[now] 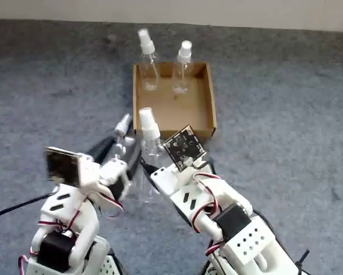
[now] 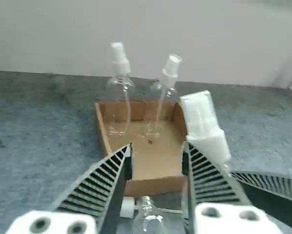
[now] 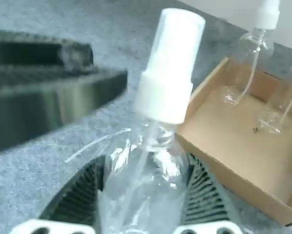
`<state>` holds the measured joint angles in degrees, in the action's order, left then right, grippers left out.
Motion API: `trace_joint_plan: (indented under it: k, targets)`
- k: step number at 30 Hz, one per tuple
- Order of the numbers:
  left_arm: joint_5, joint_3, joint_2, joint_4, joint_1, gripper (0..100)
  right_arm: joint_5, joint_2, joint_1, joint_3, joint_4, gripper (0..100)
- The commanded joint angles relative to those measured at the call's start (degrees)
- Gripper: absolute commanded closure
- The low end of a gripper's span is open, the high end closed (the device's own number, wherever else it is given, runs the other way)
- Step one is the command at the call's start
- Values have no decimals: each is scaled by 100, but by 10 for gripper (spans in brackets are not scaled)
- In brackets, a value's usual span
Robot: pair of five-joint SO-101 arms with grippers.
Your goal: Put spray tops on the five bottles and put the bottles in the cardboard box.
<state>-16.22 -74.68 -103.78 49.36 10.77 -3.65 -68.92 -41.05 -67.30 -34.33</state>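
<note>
Right gripper (image 3: pixel 141 187) is clasping held bottle (image 3: pixel 136 165), spray top (image 3: pixel 168 68) on, upright just before cardboard box (image 3: pixel 234 146) | left gripper (image 2: pixel 157 151) is hanging spread above lying bottle (image 2: pixel 148 219) | risk: held bottle catching near wall, or toppling boxed bottle (image 1: pixel 149 71) and its neighbour (image 1: pixel 182 73).

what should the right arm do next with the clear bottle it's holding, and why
Probably carry the clear plastic bottle with the white spray top over the near wall of the brown cardboard box and lower it inside. The right gripper is shut on it, its top looks seated, and it is just outside the box.
</note>
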Motion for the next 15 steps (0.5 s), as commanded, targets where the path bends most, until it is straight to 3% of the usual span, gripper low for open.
trace_joint_plan:
  k: [1,5,10,15]
  targets:
    - [70,391,-13,-35,-453,876,44,22,154,435,136,995]
    - [70,391,22,-158,-787,877,26,4,180,400,136,995]
    - [70,242,48,-1565,-787,875,-378,-13,-391,295,-84,995]
    - [70,136,48,-1582,-602,874,-563,-13,-927,13,-251,995]
